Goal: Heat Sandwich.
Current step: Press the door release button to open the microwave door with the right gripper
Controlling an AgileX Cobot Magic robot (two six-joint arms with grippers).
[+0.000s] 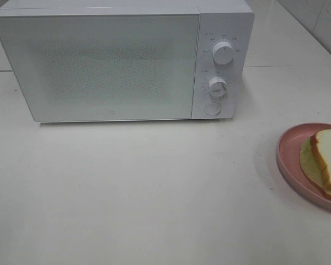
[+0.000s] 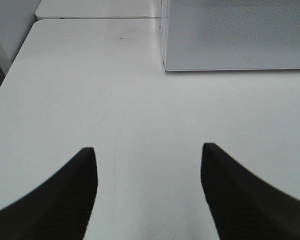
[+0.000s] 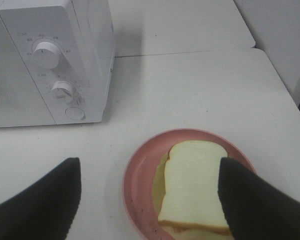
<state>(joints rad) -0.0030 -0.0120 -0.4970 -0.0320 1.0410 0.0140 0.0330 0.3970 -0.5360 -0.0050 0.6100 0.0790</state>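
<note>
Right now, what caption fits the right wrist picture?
Open right gripper facing the sandwich on its pink plate, closed microwave nearby.

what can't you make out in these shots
- Microwave interior: exterior high, the shut door hides it.
- Sandwich and plate: exterior high, cut off by the right edge.
- Dial markings: exterior high and right wrist, too small to read.

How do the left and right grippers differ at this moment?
The left gripper faces table and the microwave's front corner; the right gripper faces the plate with the sandwich. The right gripper's jaws stand wider than the left's. Both are open and hold nothing.
</note>
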